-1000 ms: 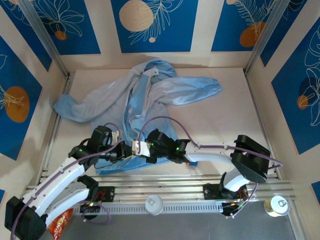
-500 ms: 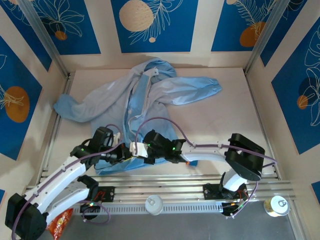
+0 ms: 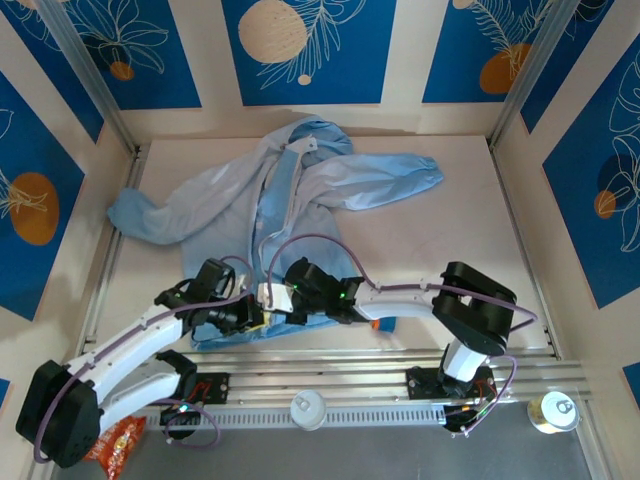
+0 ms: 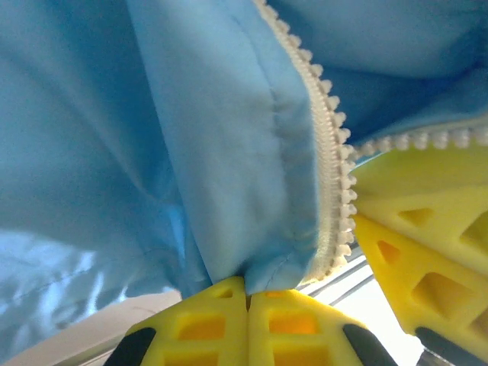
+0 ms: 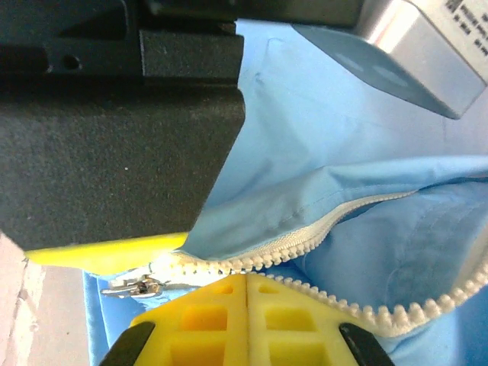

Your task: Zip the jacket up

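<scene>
Down at the near edge of the desk (image 3: 450, 250), the left hand (image 3: 250, 316) and the right hand (image 3: 267, 297) are bunched up together on the bottom hem of the jacket (image 3: 330, 185), pretty much touching each other.

The jacket is a big light-blue hooded one lying across the middle of the desk. The hood is at the far side, one sleeve stretches out to the right, the other flops out to the left, and the hem points toward the arms. The front is open, with the pale zipper (image 3: 288, 195) running from the hood down toward the hem.

The left hand comes in from the left. On its wrist camera the left hand (image 4: 248, 288) has both yellow fingers pressed flat together, with the bottom corner of a blue front panel pinched between them. So it's clenched on the jacket. A row of whitish zipper teeth runs down the edge of that panel, right beside the pinch.

The right hand reaches in from the right and sits just on the far side of the left one. On its own camera the right hand (image 5: 245, 286) is closed tight too. A line of zipper teeth lies across its fingertips, so it looks like it's gripping the jacket's zipper edge. A small metal zipper pull (image 5: 128, 288) sits just left of those fingertips, under a yellow finger of the left hand.

Past the near edge, down by the arm bases, there's a can (image 3: 553, 410) on the right and an orange snack packet (image 3: 122, 442) on the left.
</scene>
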Controlling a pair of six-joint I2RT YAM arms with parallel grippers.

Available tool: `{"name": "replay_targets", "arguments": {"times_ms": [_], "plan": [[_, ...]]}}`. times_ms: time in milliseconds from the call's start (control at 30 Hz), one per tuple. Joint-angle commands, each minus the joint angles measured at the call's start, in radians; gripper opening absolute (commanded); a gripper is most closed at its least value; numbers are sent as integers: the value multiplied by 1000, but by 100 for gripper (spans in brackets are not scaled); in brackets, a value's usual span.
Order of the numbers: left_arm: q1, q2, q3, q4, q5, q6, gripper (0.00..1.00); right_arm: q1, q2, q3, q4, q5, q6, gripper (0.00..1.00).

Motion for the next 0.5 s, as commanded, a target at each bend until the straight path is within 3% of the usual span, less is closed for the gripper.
{"name": "replay_targets", "arguments": {"times_ms": [0,467], "plan": [[22,20,-60,60,38,25,0,-3,37,-18,44,-53,-9,1],[53,57,-96,147,72,23,0,52,-51,-100,38,-4,40,15]]}}
